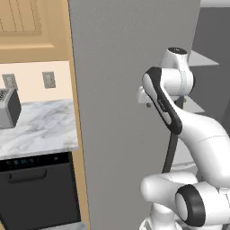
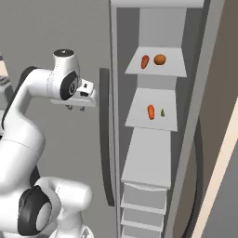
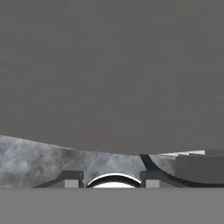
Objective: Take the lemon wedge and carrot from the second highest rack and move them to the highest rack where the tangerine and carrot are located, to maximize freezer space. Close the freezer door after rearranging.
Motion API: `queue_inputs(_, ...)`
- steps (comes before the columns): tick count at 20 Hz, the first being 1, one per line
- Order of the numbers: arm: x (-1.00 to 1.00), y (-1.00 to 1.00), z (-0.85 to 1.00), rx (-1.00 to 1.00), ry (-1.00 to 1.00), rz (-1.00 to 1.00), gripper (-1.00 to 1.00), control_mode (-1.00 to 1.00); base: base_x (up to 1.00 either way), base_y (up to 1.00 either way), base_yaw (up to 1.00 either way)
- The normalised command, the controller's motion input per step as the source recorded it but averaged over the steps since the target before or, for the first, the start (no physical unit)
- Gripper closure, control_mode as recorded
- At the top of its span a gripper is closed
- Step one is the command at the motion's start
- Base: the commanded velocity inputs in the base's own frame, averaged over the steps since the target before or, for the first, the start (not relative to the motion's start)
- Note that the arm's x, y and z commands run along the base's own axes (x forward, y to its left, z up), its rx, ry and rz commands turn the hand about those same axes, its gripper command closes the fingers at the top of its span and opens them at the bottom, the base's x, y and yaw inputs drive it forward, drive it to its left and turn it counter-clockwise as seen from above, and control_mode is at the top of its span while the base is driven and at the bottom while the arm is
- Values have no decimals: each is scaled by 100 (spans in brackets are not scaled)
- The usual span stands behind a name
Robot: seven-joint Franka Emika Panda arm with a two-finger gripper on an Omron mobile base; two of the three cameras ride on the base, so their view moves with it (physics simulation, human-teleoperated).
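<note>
The freezer (image 2: pixel 153 28) stands open. Its highest rack (image 2: pixel 158 69) holds a carrot (image 2: pixel 145 61) and a tangerine (image 2: pixel 160 59). On the second highest rack (image 2: pixel 151 123) lie another carrot (image 2: pixel 151 112) and the small lemon wedge (image 2: pixel 162 112). The freezer door (image 2: pixel 207 93) is swung out at the right, seen edge-on, with its dark handle (image 2: pixel 199 172). My gripper (image 2: pixel 76 108) hangs pointing down in front of the closed neighbouring door (image 2: pixel 56 28), left of the racks and about level with the second one. Its fingertips (image 3: pixel 73 179) are apart with nothing between them. From the left, the gripper (image 1: pixel 146 103) shows beside my elbow.
The neighbouring door's dark handle (image 2: pixel 105 139) runs between my hand and the open compartment. Drawers (image 2: pixel 144 200) fill the freezer's lower part under a bare rack (image 2: pixel 148 162). To the left are a marble counter (image 1: pixel 40 128) with a toaster (image 1: pixel 9 108) and a dark appliance (image 1: pixel 36 188) below.
</note>
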Motion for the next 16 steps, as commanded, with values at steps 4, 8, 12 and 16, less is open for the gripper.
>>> queue_inputs(4, -19, 0, 0, 0, -11, 0, -100, -100, 0, 0, 0)
queue_inputs(8, 0, 0, 0, 0, 0, 0, -100, 100, -76, 3, -17)
queue_inputs(12, 0, 0, 0, 0, 0, 0, -100, 100, -69, 1, -31)
queue_inputs(16, 0, 0, 0, 0, 0, 0, -100, 100, -26, 0, -40)
